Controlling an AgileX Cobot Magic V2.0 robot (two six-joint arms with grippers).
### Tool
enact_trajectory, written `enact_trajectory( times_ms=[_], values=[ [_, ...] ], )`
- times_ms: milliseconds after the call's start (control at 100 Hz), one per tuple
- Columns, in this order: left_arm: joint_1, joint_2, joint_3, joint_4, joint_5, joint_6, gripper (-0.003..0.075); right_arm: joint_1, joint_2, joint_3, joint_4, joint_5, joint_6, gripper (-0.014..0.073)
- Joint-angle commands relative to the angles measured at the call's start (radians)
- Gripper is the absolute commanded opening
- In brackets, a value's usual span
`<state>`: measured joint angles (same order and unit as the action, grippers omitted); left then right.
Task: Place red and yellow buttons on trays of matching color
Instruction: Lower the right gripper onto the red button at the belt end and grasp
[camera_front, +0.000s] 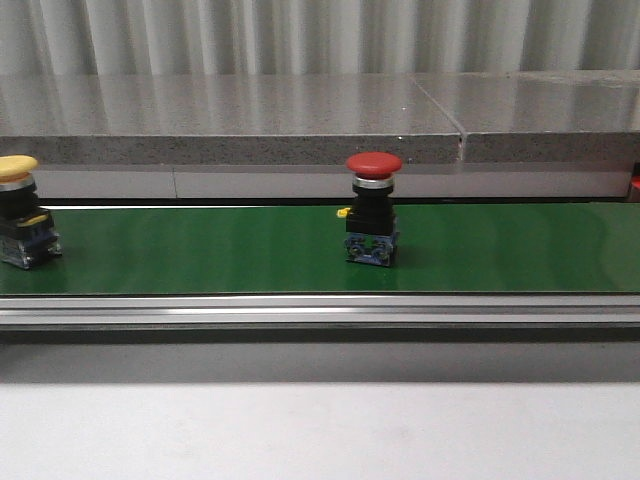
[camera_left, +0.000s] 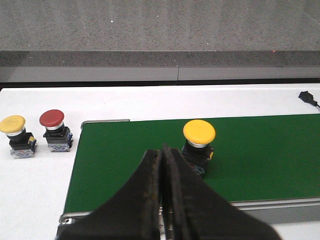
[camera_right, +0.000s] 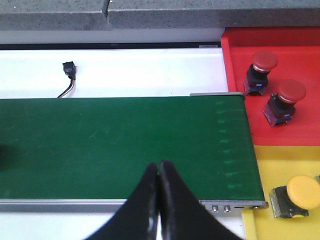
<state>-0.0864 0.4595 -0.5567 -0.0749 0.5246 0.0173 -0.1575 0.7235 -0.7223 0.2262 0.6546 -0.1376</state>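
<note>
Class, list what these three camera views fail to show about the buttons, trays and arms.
- Front view: both trays lie outside the frame; the yellow button is cut by the left edge.
- Right wrist view: the yellow tray and its button run off the picture's edge.
- Left wrist view: the left gripper hides the belt behind it.
- No view shows the arms themselves.

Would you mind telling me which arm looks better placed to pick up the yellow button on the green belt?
Probably the left. In its wrist view the yellow button stands on the belt just beyond the closed left gripper. The right gripper, also closed, faces bare belt near the red tray and yellow tray.
</note>
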Motion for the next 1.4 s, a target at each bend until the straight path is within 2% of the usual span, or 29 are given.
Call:
enact_trajectory(
  times_ms=[0,40,190,240,320,450,670,970,1160,1390],
  values=[
    [-0.009,0.004,-0.025,-0.013,-0.083,0.001,-0.0020,0.002,-0.004,-0.026,0.006,-0.026,-0.010,0.0088],
    [-0.009,0.004,-0.025,-0.013,-0.083,0.001,-0.0020,0.002,-0.004,-0.026,0.006,-0.004,-0.010,0.0168],
    [-0.009,0.004,-0.025,-0.013,-0.083,0.001,-0.0020,0.002,-0.004,-0.026,0.024,0.068,-0.010,0.0589],
    [-0.009,0.004,-0.025,-0.013,-0.083,0.001,-0.0020,0.002,-0.004,-0.026,0.049,0.070,-0.010,0.0671],
    [-0.009,0.004,-0.025,-0.013,-0.083,0.001,-0.0020,0.002,-0.004,-0.026,0.087,0.056,-0.024,0.0638],
    [-0.009,0.004,-0.025,-0.013,-0.083,0.001,-0.0020,0.029,0.038,-0.039,0.109,0.044,-0.123,0.0626],
    [-0.009,0.004,-0.025,-0.013,-0.083,0.001,-0.0020,0.176,0.223,-0.135,0.150,0.112,-0.197,0.0626],
    [-0.009,0.004,-0.025,-0.013,-0.083,0.001,-0.0020,0.326,0.509,-0.261,0.150,0.115,-0.209,0.0626],
    [-0.009,0.004,-0.025,-0.013,-0.083,0.001,-0.0020,0.368,0.640,-0.324,0.150,0.088,-0.210,0.0626],
    [-0.009,0.004,-0.025,-0.013,-0.083,0.001,-0.0020,0.369,0.756,-0.383,0.149,0.016,-0.210,0.0610]
  ],
)
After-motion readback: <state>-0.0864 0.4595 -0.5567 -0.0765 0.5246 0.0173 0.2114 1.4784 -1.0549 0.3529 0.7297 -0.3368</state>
